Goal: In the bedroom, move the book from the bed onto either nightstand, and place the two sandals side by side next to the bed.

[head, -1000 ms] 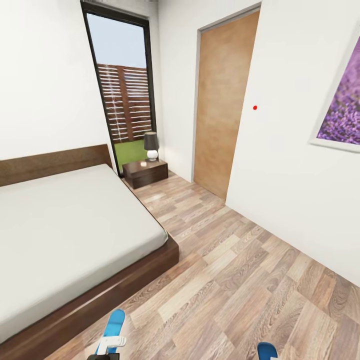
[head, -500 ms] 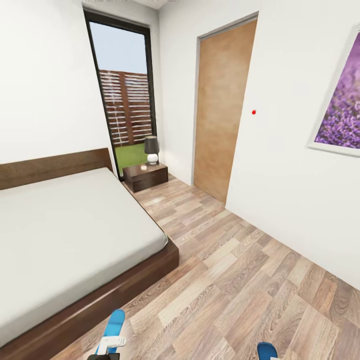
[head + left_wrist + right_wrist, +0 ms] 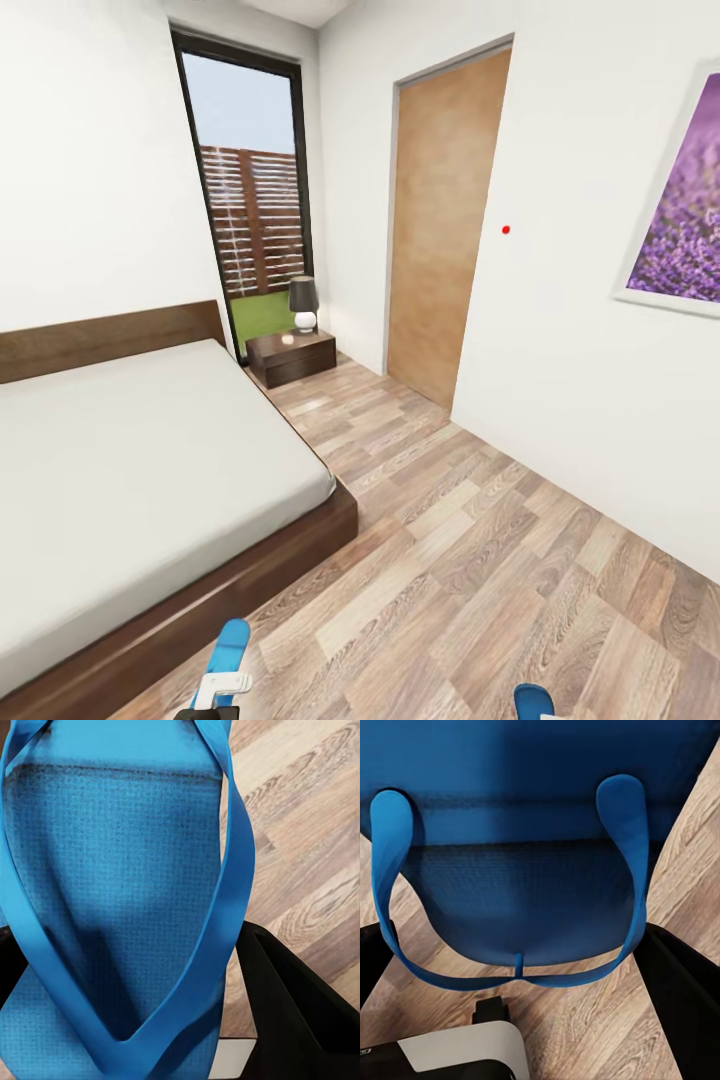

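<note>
Currently you are facing the bed [image 3: 140,470], the view tilting slightly higher than a second ago; nightstand [image 3: 291,357] beyond. Each hand is pinching one sandal: left hand [image 3: 180,1050] its sandal [image 3: 229,650], right hand [image 3: 540,1020] its sandal [image 3: 533,699]. Placement remains outstanding.

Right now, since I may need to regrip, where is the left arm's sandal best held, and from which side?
Probably the toe end of the sandal, across its width, coming in lengthwise from the toe. The sole is flat, and the straps converge there, leaving both edges free; the left pincer straddles it so.
</note>
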Robot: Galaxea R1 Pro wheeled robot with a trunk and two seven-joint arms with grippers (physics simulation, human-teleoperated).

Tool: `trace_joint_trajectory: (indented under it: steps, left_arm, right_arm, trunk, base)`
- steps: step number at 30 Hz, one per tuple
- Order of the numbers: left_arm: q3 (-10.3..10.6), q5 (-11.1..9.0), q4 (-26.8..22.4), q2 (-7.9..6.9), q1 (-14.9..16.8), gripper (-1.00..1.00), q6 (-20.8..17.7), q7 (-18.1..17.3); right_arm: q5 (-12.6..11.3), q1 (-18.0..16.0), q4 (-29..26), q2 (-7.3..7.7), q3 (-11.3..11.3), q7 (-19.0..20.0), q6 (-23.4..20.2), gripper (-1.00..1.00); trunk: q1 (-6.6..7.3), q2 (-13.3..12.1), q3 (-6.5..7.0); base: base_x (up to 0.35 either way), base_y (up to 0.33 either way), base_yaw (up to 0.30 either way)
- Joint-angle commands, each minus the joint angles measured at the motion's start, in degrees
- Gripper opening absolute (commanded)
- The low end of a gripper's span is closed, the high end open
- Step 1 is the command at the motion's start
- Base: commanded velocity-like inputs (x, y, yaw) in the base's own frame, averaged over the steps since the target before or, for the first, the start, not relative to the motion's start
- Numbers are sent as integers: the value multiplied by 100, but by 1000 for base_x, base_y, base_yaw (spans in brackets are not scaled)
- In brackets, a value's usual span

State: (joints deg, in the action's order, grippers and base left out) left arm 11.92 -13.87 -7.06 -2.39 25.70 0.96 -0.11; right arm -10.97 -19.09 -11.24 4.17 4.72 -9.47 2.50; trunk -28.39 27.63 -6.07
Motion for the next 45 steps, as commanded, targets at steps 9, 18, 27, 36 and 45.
trace_joint_trajectory:
  steps: [9,18,27,36,45]
  left_arm:
    - [47,-46,2,-5,5,-100,10,-7]
    - [47,-46,2,-6,5,-100,10,-7]
    - [47,-46,1,-2,4,-100,12,-7]
    - [307,58,2,-7,-2,-100,287,-24]
    - [510,167,2,-7,-4,-100,333,-21]
  right_arm:
    - [-72,-4,6,-1,46,-20,22,-100]
    - [-70,-6,0,-3,46,-20,22,-100]
    - [-68,-6,-1,1,46,-20,22,-100]
    - [-65,-7,0,-3,46,-20,22,-100]
    - [-72,-7,-1,1,46,-20,22,-100]
  trunk:
    - [-3,10,40]
    - [19,-30,97]
    - [107,-190,173]
    - [107,-190,173]
    - [107,-190,173]
  base:
    - [0,0,-45]
    - [0,0,-38]
    - [0,0,-4]
    - [140,-72,0]
    - [157,-118,-136]
